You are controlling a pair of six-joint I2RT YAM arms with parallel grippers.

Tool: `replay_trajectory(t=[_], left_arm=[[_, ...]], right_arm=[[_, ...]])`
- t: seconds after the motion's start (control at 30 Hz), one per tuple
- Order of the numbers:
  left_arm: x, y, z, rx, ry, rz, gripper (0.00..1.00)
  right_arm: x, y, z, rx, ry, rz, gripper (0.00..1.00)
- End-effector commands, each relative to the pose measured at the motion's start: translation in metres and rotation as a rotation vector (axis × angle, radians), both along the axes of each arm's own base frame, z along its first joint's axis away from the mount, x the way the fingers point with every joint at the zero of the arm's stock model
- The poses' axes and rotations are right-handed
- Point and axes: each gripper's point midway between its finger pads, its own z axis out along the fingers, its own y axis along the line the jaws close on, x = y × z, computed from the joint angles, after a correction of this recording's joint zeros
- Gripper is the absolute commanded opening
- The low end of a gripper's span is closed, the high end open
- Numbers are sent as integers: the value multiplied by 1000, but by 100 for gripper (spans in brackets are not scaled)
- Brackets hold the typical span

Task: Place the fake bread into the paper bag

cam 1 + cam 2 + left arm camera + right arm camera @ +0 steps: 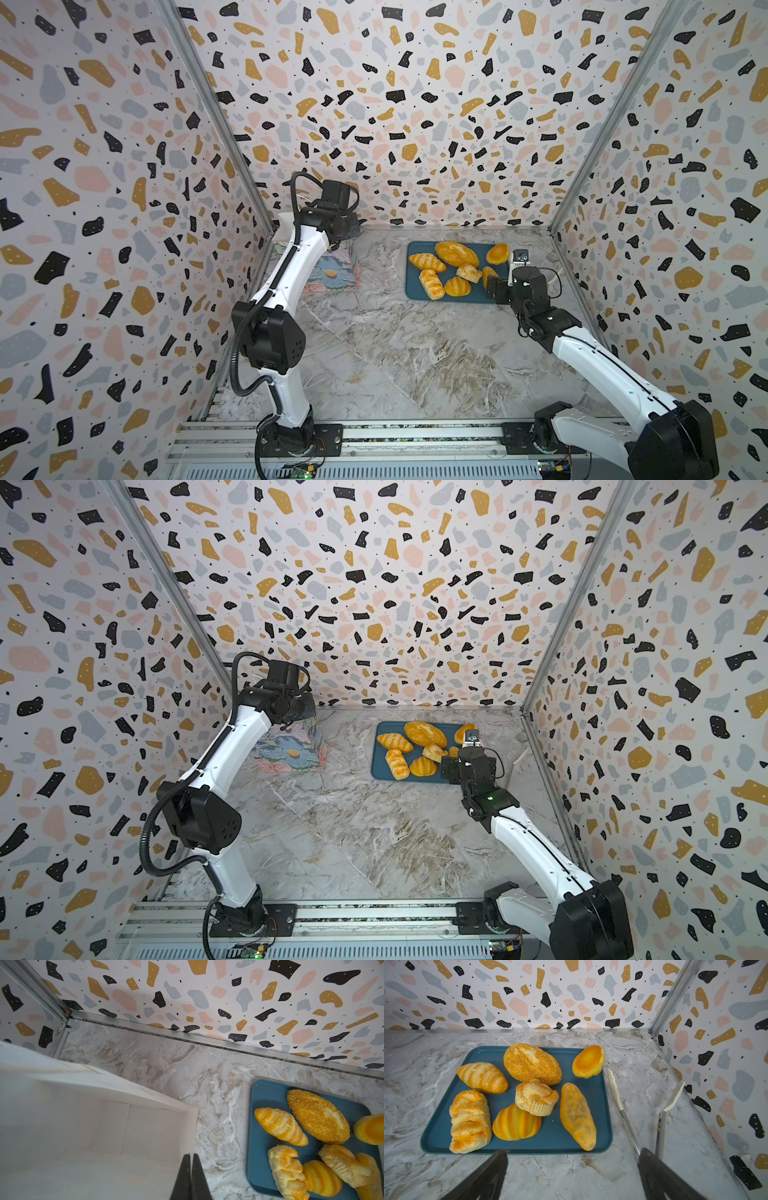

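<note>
Right fingers (488,1174): spread wide and holding nothing, hovering over the marble worktop (395,353) just short of the near edge of the teal tray (550,1142).

Fake bread (516,1123): all seven pieces lie on the tray. The striped bun and a long flaky roll (470,1122) are nearest me. A pale puff (536,1098) leans on the bun, and a smooth long roll (577,1115) lies at the right. Beyond them are a striped croissant (481,1077), the speckled loaf (531,1065) and a round bun (588,1060).

Tongs (618,1095): on the worktop just right of the tray, arms apart.

Paper bag (291,750): upright by the far-left corner, well apart from the tray.

Left fingers (182,1180): pressed together, pinching the bag's rim, with its white inside in view.
</note>
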Motion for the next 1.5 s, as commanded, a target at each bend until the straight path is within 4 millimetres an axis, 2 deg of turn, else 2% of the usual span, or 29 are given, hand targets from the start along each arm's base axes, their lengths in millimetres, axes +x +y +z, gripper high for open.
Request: replay_trajectory(t=[0.0, 0.17, 0.5, 0.63, 0.8, 0.97, 1.17, 1.3, 1.47], left_arm=[[-2, -19, 23, -86, -85, 3, 0], [-6, -43, 25, -154, -104, -15, 0], [-7, -77, 22, -239, -104, -55, 0], [-5, -87, 19, -263, -103, -69, 13], [-2, -94, 22, -302, -111, -78, 41], [-2, -99, 42, -342, -150, -94, 64], [-7, -103, 80, -395, -217, -123, 89], [-15, -99, 106, -397, -267, -134, 100], [-24, -92, 128, -374, -309, -147, 100]], right_arm=[[-5, -5, 5, -6, -12, -15, 100], [-7, -6, 3, 0, -12, -13, 100], [-10, -7, -5, 11, -1, -19, 99], [-10, -17, -9, 11, 20, -66, 100], [-9, -13, -13, 27, 40, -42, 100], [-11, -12, -14, 32, 47, -34, 99], [-11, -12, -10, 34, 47, -30, 99], [-10, -11, -7, 37, 52, -28, 99], [-9, -10, -1, 48, 50, -28, 99]])
